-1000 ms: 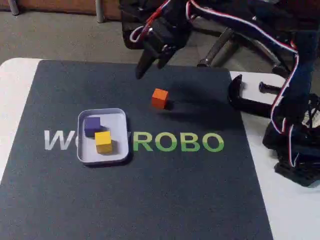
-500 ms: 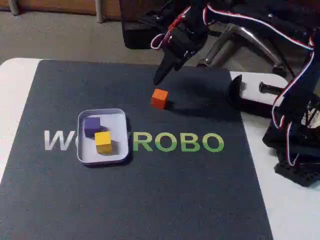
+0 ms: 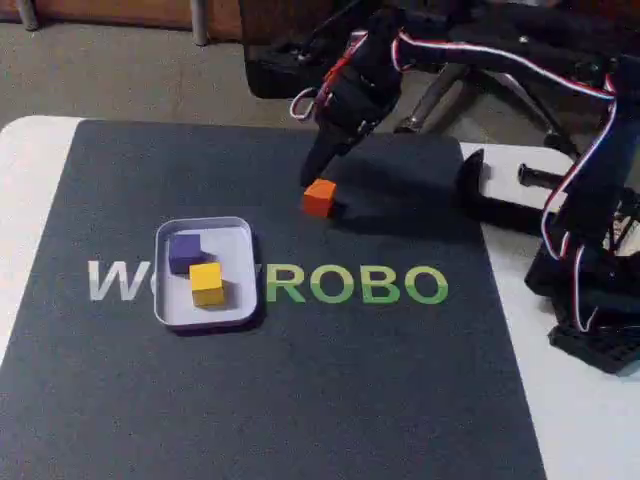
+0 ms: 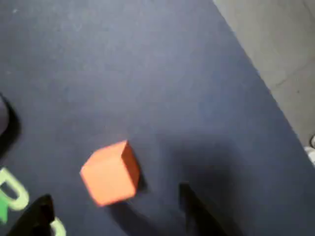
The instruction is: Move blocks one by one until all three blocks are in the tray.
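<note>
A white table [image 3: 30,170] carries a dark mat [image 3: 300,380] printed with white and green letters, a black clamp [image 3: 500,205] grips its right edge, and beyond lie grey carpet [image 3: 120,70] and chair legs [image 3: 440,90].

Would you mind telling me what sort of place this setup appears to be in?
Probably an office or hobby workspace used for robot practice. A white table carries a dark branded mat, the arm is fixed with a clamp, and what looks like an office chair base stands on the carpeted floor behind.
</note>
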### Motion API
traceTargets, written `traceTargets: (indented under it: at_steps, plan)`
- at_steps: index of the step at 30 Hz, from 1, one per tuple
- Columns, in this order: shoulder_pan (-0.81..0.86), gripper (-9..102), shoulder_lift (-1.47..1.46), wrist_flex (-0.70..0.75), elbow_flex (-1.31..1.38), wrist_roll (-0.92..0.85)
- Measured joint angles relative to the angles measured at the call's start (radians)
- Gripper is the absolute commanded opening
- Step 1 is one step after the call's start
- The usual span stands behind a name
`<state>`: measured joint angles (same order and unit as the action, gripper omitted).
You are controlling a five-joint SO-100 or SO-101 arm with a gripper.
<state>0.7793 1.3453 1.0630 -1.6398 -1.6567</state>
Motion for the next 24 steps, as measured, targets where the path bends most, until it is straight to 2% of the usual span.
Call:
traceTargets:
  at_steps: [11, 24]
  plan:
    - [-0.029, 25, -0.057, -0.037, 0.0, -0.017]
    - [-0.043, 24, -0.107, -0.055, 0.002, -0.038]
